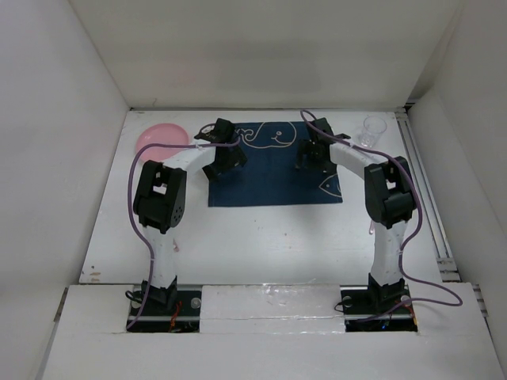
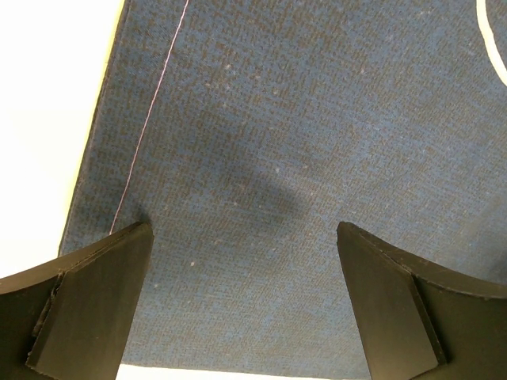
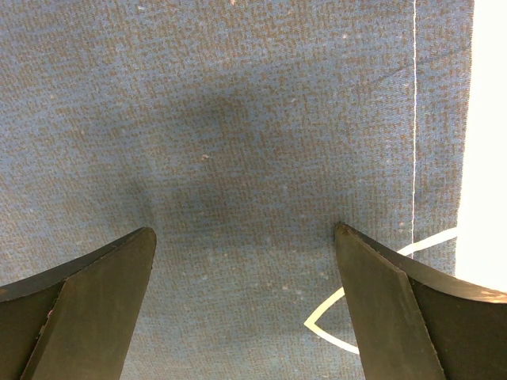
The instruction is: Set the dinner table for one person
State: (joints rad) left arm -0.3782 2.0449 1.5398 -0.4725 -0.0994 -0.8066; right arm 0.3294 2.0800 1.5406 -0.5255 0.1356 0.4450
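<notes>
Left gripper (image 2: 244, 229), right gripper (image 3: 245, 229): spread apart, empty, over laid placemat (image 1: 273, 178) on dinner table (image 1: 261, 237). Remaining: placing pink plate (image 1: 161, 140), clear cup (image 1: 374, 131).

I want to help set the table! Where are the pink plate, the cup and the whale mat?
pink plate (image 1: 161, 141): top view, its middle.
clear cup (image 1: 374, 131): top view, its side wall.
whale mat (image 1: 269, 187): top view, bare blue cloth.
</notes>
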